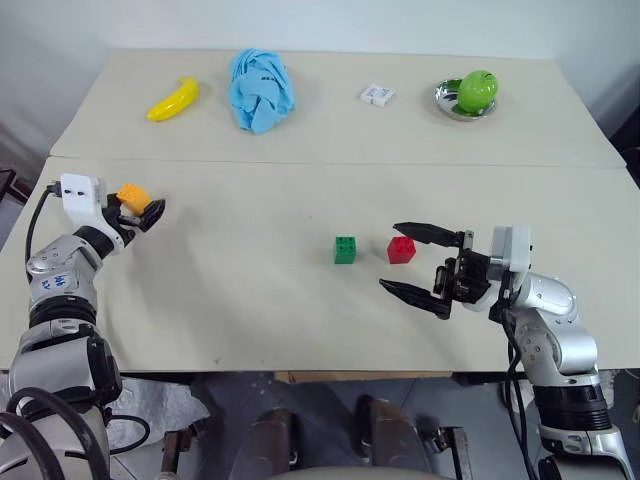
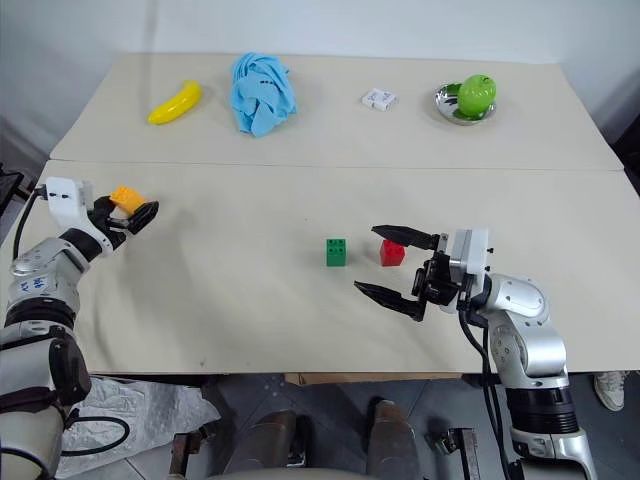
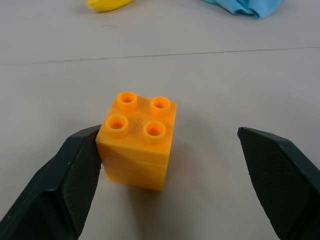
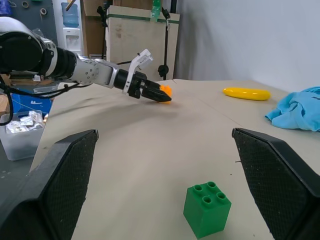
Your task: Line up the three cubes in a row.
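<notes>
A: At far left of near table (image 1: 250,330), left gripper (image 3: 180,165) spread wide round orange cube (image 3: 137,145). One finger (image 3: 75,175) touching cube's side, other well clear. Not clamped yet; cube sitting upright on tabletop, studs up.

B: And right gripper (image 1: 418,262)?

A: Also wide apart, empty, hovering above red cube (image 1: 401,249), pointing toward green one. Green cube (image 1: 345,250) just left of red, small gap, roughly level w/ it. Orange well apart from both.

B: Step in hand?

A: Likely grasp of orange. Next: close on it, lift, carry across, set down left of green in line w/ pair. Needs square grip, cube off-centre btwn fingers.

B: Elsewhere?

A: On far table: banana (image 1: 174,99), blue cloth (image 1: 260,88), white packet (image 1: 377,95), green apple in dish (image 1: 472,92).
</notes>
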